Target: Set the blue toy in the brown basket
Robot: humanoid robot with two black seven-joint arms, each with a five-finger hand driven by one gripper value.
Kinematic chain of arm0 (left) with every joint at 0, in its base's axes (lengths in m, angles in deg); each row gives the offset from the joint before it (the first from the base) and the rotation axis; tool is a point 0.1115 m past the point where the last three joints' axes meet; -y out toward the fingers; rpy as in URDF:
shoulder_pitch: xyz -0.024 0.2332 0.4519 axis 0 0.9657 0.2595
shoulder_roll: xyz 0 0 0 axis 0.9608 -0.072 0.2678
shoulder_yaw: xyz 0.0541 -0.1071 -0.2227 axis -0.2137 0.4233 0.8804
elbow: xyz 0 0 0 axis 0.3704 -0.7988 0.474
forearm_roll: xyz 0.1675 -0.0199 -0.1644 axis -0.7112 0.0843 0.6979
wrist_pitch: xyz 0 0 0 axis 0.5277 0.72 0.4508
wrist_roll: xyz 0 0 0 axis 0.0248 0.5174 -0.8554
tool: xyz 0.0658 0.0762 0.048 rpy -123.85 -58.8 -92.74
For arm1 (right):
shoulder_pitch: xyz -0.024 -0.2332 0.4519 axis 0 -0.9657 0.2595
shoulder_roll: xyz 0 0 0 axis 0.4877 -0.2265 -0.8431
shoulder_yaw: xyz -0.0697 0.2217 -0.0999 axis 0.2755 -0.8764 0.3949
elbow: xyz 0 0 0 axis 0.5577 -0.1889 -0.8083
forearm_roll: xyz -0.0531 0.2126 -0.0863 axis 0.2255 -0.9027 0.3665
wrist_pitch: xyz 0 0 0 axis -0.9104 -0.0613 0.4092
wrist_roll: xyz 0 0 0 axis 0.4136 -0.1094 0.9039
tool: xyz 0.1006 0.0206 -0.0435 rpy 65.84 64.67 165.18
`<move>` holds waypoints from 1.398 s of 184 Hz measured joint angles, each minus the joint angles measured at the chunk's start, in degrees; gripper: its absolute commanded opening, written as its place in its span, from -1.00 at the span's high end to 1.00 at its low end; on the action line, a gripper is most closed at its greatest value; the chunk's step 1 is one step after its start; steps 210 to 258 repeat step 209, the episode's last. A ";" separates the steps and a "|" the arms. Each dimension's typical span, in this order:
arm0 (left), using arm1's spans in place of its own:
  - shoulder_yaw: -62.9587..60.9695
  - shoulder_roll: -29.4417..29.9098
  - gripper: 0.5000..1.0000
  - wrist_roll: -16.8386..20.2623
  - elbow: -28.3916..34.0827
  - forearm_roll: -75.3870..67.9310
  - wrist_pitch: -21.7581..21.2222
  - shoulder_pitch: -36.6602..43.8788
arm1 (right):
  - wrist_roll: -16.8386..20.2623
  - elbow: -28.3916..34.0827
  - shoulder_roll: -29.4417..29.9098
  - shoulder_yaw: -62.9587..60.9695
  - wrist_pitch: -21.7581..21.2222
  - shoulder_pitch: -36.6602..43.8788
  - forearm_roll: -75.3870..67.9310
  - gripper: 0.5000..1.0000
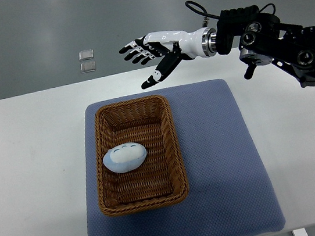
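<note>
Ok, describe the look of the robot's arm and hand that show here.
The right hand has a glossy white shell on the back and wrist, with black and white segmented fingers tipped black. A silver metal ring joins it to a black forearm of blocky housings with round grey joint caps. A black cable loops above the wrist.

A blue mat (222, 161) covers the white table (30, 171).
</note>
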 measured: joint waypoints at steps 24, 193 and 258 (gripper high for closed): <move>0.00 0.00 -1.00 0.00 0.01 0.00 0.01 0.07 | 0.00 -5.39 1.03 -10.82 0.25 -5.24 -7.83 -0.60; 0.00 0.00 -1.00 0.00 0.06 0.00 0.05 0.18 | -6.66 -24.20 11.18 -27.22 1.82 -20.10 -42.87 -0.61; 0.00 0.00 -1.00 0.00 0.09 0.00 0.05 0.22 | -6.72 -24.08 11.43 -27.26 -0.19 -20.55 -43.06 -0.61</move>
